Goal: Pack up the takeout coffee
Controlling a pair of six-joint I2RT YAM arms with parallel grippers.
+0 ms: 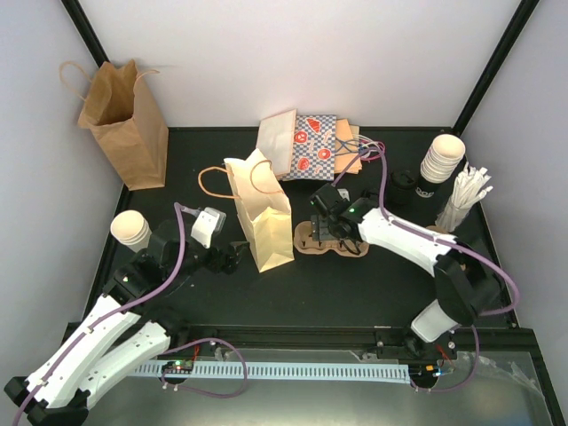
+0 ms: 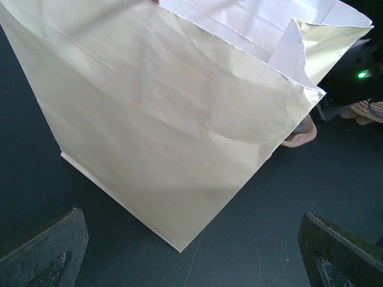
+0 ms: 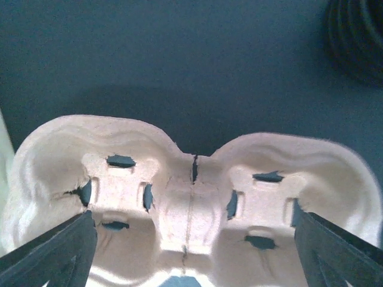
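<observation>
My left jaws stand spread, the cream bag [image 2: 179,131] just ahead of them; my right jaws stand spread over the pulp cup carrier [image 3: 191,197].

We see two arms built alike: the left arm [image 1: 98,342] and the right arm [image 1: 399,235] have smooth, rounded white links joined by black joints. A thin purple cable [image 1: 182,235] loops along each of them. A small green light [image 1: 353,210] glows on the right arm's black wrist, and a white boxy camera [image 1: 210,224] sits on the left wrist. The left gripper [image 2: 191,239] and the right gripper [image 3: 192,239] have dark, matte, wedge-shaped fingers [image 3: 54,254].
</observation>
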